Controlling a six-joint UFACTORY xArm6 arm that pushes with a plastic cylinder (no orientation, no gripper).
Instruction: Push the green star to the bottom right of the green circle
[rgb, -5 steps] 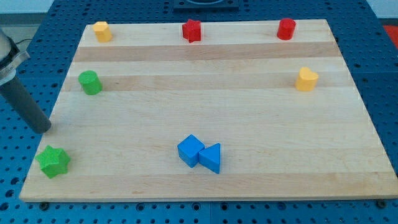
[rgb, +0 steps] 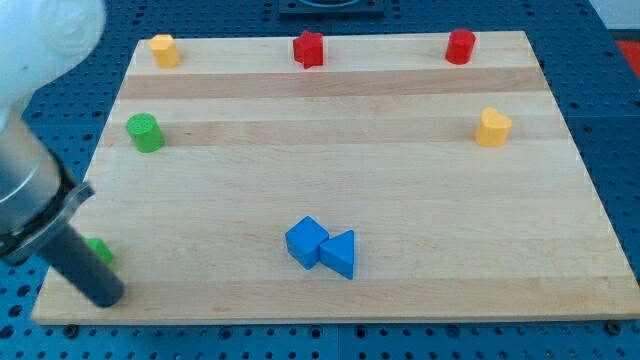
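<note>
Green star (rgb: 100, 250) now sits mostly hidden behind my tip (rgb: 108, 298), which we moved down beside it, far below the green circle (rgb: 145, 132); no pincer exists.

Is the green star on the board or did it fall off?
On the board. Only a sliver of the green star shows behind my rod, near my tip.

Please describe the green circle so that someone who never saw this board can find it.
Look at the wooden board's left edge, about halfway up. The green circle stands there alone, a short round block. The only other green piece, the green star, lies lower, mostly hidden behind the rod.
</note>
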